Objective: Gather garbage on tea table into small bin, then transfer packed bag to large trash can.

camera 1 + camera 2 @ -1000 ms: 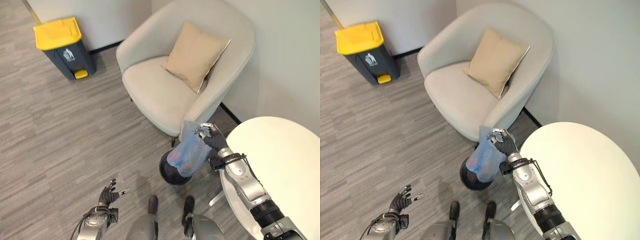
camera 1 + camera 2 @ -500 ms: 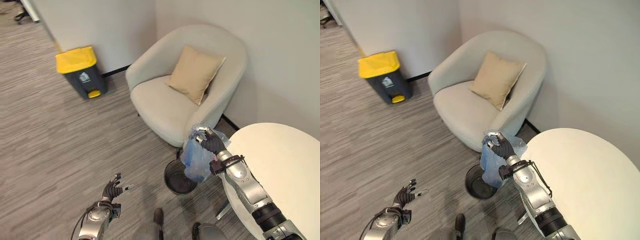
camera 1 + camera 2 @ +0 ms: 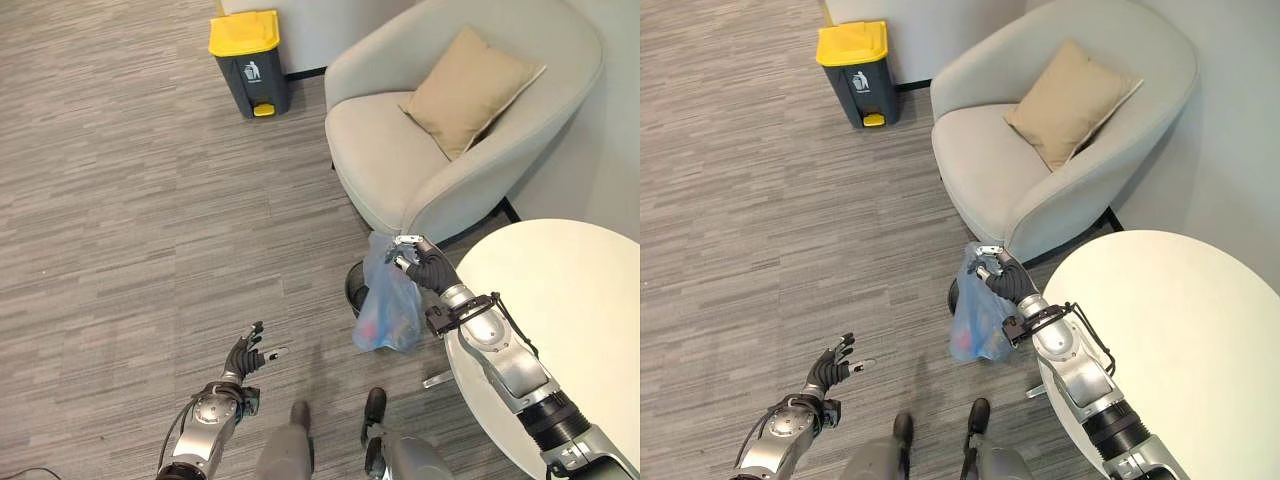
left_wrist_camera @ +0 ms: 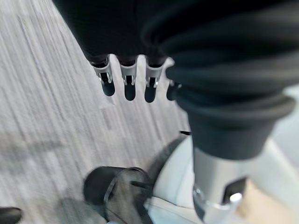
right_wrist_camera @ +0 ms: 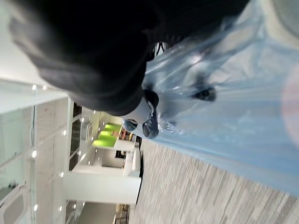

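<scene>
My right hand [image 3: 424, 266] is shut on the gathered top of a translucent blue garbage bag [image 3: 385, 308], which hangs full of coloured trash just off the floor. The bag [image 5: 243, 107] stretches past the curled fingers in the right wrist view. Behind the bag stands the small black bin [image 3: 355, 287], mostly hidden, beside the armchair. The large grey trash can [image 3: 250, 62] with a yellow lid stands far off by the wall. My left hand [image 3: 244, 355] hangs low over the carpet with straight fingers [image 4: 129, 83], holding nothing.
A beige armchair [image 3: 400, 160] with a tan cushion [image 3: 470, 88] stands between the bag and the wall. The round white tea table [image 3: 560, 320] lies to my right. Grey carpet [image 3: 120, 220] stretches toward the trash can.
The camera has swung, so the whole scene shifted. The bag has come up out of the small bin and now hangs in front of it, still in my right hand.
</scene>
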Motion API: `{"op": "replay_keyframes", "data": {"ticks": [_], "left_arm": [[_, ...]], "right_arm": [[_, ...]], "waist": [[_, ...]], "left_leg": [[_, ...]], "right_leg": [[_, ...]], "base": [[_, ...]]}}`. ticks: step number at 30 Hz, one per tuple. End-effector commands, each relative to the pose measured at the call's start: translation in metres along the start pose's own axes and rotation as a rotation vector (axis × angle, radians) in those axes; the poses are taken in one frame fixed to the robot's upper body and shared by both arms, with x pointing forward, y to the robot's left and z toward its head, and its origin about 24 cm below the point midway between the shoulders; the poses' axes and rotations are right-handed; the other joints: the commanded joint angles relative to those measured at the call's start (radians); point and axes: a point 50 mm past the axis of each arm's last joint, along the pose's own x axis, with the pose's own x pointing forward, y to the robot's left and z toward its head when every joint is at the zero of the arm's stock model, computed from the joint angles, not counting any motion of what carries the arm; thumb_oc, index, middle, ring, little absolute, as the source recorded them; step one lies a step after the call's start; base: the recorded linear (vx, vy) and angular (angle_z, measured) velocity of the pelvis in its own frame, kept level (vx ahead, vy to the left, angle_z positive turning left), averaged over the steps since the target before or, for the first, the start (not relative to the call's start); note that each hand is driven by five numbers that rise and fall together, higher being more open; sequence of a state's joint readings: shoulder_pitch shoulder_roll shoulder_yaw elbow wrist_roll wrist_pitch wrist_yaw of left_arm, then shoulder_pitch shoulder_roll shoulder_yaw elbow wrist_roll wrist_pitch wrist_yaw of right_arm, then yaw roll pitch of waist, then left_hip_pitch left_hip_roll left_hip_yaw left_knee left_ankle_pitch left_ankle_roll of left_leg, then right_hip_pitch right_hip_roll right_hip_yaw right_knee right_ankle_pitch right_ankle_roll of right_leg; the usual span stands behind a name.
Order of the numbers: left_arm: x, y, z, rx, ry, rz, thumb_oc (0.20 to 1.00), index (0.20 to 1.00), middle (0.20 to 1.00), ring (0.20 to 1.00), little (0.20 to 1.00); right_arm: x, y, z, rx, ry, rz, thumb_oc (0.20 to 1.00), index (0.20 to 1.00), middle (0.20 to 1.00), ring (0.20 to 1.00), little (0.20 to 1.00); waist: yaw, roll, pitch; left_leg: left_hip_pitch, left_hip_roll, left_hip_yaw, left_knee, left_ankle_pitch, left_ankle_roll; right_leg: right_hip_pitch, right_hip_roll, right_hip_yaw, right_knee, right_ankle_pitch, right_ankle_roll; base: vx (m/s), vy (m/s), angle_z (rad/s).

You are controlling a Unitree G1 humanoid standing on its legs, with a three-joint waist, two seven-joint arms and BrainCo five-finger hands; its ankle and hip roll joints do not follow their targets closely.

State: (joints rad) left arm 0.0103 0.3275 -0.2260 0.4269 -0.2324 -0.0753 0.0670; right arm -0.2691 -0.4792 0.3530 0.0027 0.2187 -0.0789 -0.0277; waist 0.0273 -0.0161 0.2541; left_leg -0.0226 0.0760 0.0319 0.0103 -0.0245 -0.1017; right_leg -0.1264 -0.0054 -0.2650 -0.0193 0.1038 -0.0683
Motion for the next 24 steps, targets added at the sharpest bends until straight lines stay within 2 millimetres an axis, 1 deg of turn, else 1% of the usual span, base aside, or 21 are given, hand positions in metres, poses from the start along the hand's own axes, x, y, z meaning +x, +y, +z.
{"op": "replay_keyframes", "data": {"ticks": [1, 2, 3, 5, 7, 8, 9, 10, 12, 14, 15, 16, 19, 20, 22, 23, 24], "left_arm": [[-0.007, 0.012, 0.015, 0.093, -0.092, -0.036, 1.0, 1.0, 1.0, 1.0, 1.0], [-0.007, 0.01, 0.019, 0.105, -0.111, -0.053, 1.0, 1.0, 1.0, 1.0, 1.0], [-0.007, 0.006, 0.032, 0.133, -0.17, -0.091, 1.0, 1.0, 1.0, 1.0, 1.0], [-0.009, 0.003, 0.045, 0.184, -0.23, -0.128, 1.0, 1.0, 1.0, 1.0, 1.0], [-0.009, -0.006, 0.069, 0.265, -0.339, -0.18, 1.0, 1.0, 1.0, 1.0, 1.0], [-0.009, -0.009, 0.074, 0.278, -0.358, -0.185, 1.0, 1.0, 1.0, 1.0, 1.0], [-0.008, -0.009, 0.074, 0.278, -0.359, -0.184, 1.0, 1.0, 1.0, 1.0, 1.0], [-0.007, -0.015, 0.084, 0.3, -0.406, -0.196, 1.0, 1.0, 1.0, 1.0, 1.0], [-0.004, -0.022, 0.094, 0.307, -0.443, -0.204, 1.0, 1.0, 1.0, 1.0, 1.0], [0.001, -0.036, 0.112, 0.319, -0.507, -0.227, 1.0, 1.0, 1.0, 1.0, 1.0], [0.002, -0.039, 0.116, 0.325, -0.522, -0.231, 1.0, 1.0, 1.0, 1.0, 1.0], [0.003, -0.047, 0.122, 0.334, -0.547, -0.241, 1.0, 1.0, 1.0, 1.0, 1.0], [0.006, -0.054, 0.127, 0.343, -0.561, -0.234, 1.0, 1.0, 1.0, 1.0, 1.0], [0.008, -0.059, 0.126, 0.346, -0.557, -0.231, 1.0, 1.0, 1.0, 1.0, 1.0], [0.008, -0.06, 0.125, 0.348, -0.551, -0.226, 1.0, 1.0, 1.0, 1.0, 1.0], [0.01, -0.062, 0.123, 0.362, -0.545, -0.207, 1.0, 1.0, 1.0, 1.0, 1.0], [0.01, -0.062, 0.123, 0.362, -0.545, -0.207, 1.0, 1.0, 1.0, 1.0, 1.0]], "right_arm": [[0.005, 0.004, 0.025, 0.112, -0.156, 0.003, 0.2, 0.2, 0.2, 0.2, 0.2], [0.004, 0.004, 0.025, 0.116, -0.158, 0.01, 0.2, 0.2, 0.2, 0.2, 0.2], [0.003, 0.005, 0.028, 0.117, -0.17, 0.026, 0.2, 0.2, 0.2, 0.2, 0.2], [0.002, 0.007, 0.031, 0.117, -0.186, 0.052, 0.2, 0.2, 0.2, 0.2, 0.2], [0.003, 0.013, 0.037, 0.102, -0.208, 0.095, 0.2, 0.2, 0.2, 0.2, 0.2], [0.004, 0.016, 0.038, 0.101, -0.211, 0.108, 0.2, 0.2, 0.2, 0.2, 0.2], [0.004, 0.016, 0.038, 0.1, -0.211, 0.108, 0.2, 0.2, 0.2, 0.2, 0.2], [0.007, 0.021, 0.04, 0.098, -0.218, 0.132, 0.2, 0.2, 0.2, 0.2, 0.2], [0.012, 0.028, 0.042, 0.105, -0.226, 0.154, 0.2, 0.2, 0.2, 0.2, 0.2], [0.026, 0.046, 0.053, 0.115, -0.26, 0.202, 0.2, 0.2, 0.2, 0.2, 0.2], [0.03, 0.051, 0.057, 0.113, -0.273, 0.214, 0.2, 0.2, 0.2, 0.2, 0.2], [0.037, 0.063, 0.065, 0.119, -0.298, 0.245, 0.2, 0.2, 0.2, 0.2, 0.2], [0.047, 0.074, 0.074, 0.132, -0.318, 0.262, 0.2, 0.2, 0.2, 0.2, 0.2], [0.051, 0.08, 0.082, 0.144, -0.343, 0.27, 0.2, 0.2, 0.2, 0.2, 0.2], [0.052, 0.082, 0.085, 0.149, -0.353, 0.274, 0.2, 0.2, 0.2, 0.2, 0.2], [0.053, 0.085, 0.094, 0.167, -0.385, 0.276, 0.2, 0.2, 0.2, 0.2, 0.2], [0.053, 0.085, 0.094, 0.167, -0.385, 0.276, 0.2, 0.2, 0.2, 0.2, 0.2]], "waist": [[0.004, -0.035, -0.102], [0.005, -0.038, -0.108], [0.003, -0.042, -0.12], [0.004, -0.05, -0.13], [-0.001, -0.06, -0.154], [-0.002, -0.062, -0.159], [-0.002, -0.062, -0.158], [-0.005, -0.066, -0.168], [-0.007, -0.067, -0.175], [-0.006, -0.068, -0.184], [-0.005, -0.069, -0.183], [-0.001, -0.072, -0.185], [0.009, -0.078, -0.186], [0.016, -0.083, -0.187], [0.02, -0.086, -0.187], [0.025, -0.093, -0.189], [0.026, -0.094, -0.188]], "left_leg": [[-0.133, -0.052, -0.011, 0.003, 0.044, 0.042], [-0.12, -0.051, -0.008, -0.013, 0.048, 0.042], [-0.101, -0.052, -0.003, -0.035, 0.05, 0.042], [-0.077, -0.053, 0.002, -0.057, 0.052, 0.043], [-0.041, -0.056, 0.013, -0.088, 0.052, 0.043], [-0.035, -0.057, 0.015, -0.09, 0.05, 0.045], [-0.034, -0.057, 0.015, -0.091, 0.049, 0.045], [-0.022, -0.059, 0.016, -0.095, 0.046, 0.047], [-0.009, -0.06, 0.02, -0.097, 0.042, 0.049], [0.001, -0.062, 0.021, -0.098, 0.035, 0.053], [0.004, -0.063, 0.022, -0.098, 0.033, 0.054], [0.009, -0.064, 0.021, -0.098, 0.031, 0.056], [0.012, -0.065, 0.022, -0.098, 0.029, 0.058], [0.013, -0.065, 0.02, -0.098, 0.029, 0.059], [0.014, -0.065, 0.02, -0.098, 0.028, 0.059], [0.015, -0.066, 0.019, -0.098, 0.026, 0.06], [0.015, -0.066, 0.019, -0.098, 0.026, 0.06]], "right_leg": [[0.062, -0.022, 0.075, 0.032, -0.188, 0.12], [0.068, -0.022, 0.075, 0.027, -0.186, 0.123], [0.074, -0.022, 0.079, 0.02, -0.18, 0.128], [0.086, -0.021, 0.088, 0.015, -0.178, 0.133], [0.104, -0.021, 0.096, 0.01, -0.176, 0.142], [0.108, -0.022, 0.098, 0.009, -0.175, 0.144], [0.109, -0.022, 0.099, 0.009, -0.175, 0.144], [0.117, -0.024, 0.103, 0.006, -0.174, 0.147], [0.127, -0.026, 0.108, 0.002, -0.173, 0.15], [0.136, -0.028, 0.115, -0.003, -0.169, 0.152], [0.14, -0.029, 0.118, -0.004, -0.168, 0.153], [0.146, -0.029, 0.123, -0.011, -0.165, 0.153], [0.152, -0.03, 0.124, -0.018, -0.162, 0.153], [0.155, -0.031, 0.123, -0.021, -0.16, 0.154], [0.157, -0.031, 0.123, -0.022, -0.161, 0.154], [0.158, -0.031, 0.122, -0.021, -0.16, 0.154], [0.159, -0.031, 0.122, -0.022, -0.16, 0.154]], "base": [[0.04, 0.086, 0.02], [0.05, 0.091, -0.14], [0.06, 0.078, -0.15], [0.05, 0.064, -0.13], [0.07, 0.06, -0.12], [0.04, 0.033, -0.08], [0.04, 0.027, -0.09], [0.05, 0.022, -0.14], [0.06, 0.032, -0.15], [0.05, 0.041, -0.05], [0.04, 0.041, -0.02], [0.03, 0.03, 0.0], [0.0, 0.0, 0.0], [0.0, 0.0, 0.0], [0.0, 0.0, 0.0], [0.0, 0.0, 0.0], [0.0, 0.0, 0.0]]}}
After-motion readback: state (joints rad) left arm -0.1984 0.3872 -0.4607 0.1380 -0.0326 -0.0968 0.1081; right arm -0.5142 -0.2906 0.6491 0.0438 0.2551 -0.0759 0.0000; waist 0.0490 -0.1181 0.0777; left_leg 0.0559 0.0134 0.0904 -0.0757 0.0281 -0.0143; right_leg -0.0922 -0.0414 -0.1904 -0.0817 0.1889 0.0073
